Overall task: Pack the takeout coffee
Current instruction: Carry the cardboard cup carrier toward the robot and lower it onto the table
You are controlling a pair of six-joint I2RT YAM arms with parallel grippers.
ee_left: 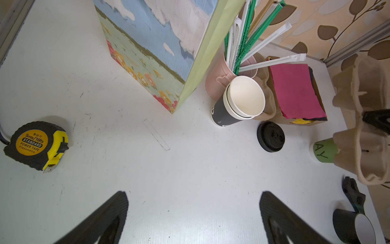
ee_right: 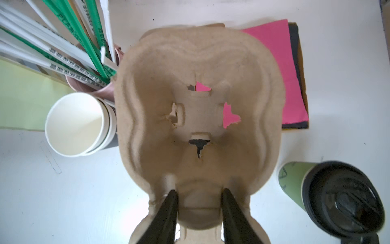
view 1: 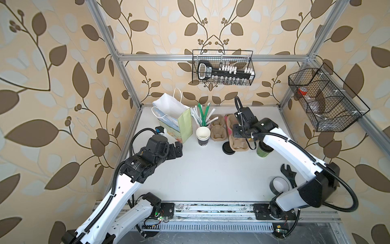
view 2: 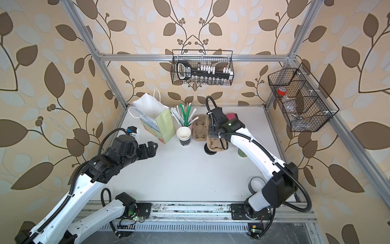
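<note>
The takeout coffee (ee_right: pixel 329 194) stands upright on the table (view 1: pixel 211 175), over on the right side. In both top views the right arm (view 1: pixel 295 152) hides part of it. It stands up with its lid on, most likely so nothing can spill out.

Just beside it is the brown cup carrier (ee_right: pixel 200 84). The right pincer (ee_right: pixel 200 211) is pinching the carrier by its middle ridge, one finger on each side. That looks like a good place to hold it, because the round holes stay free for a cup. The carrier seems to be lifted off the table, since pink napkins (ee_right: pixel 280 63) show through its small gaps.

A loose lid (ee_left: pixel 270 136) lies flat on the table near the carrier. A little further off are the stacked cups (ee_left: pixel 242 99), which have no lids.

The paper bag (ee_left: pixel 158 52) stands open next to them, ready for things to go inside. The left pincer (ee_left: pixel 194 211) is spread wide with nothing in it. It hangs over bare table near the bag, maybe waiting to help.

The coffee is a small light-green paper cup with dark letters on its side. Its black lid (ee_right: pixel 346 200) is round and shiny and sits tight on top.
</note>
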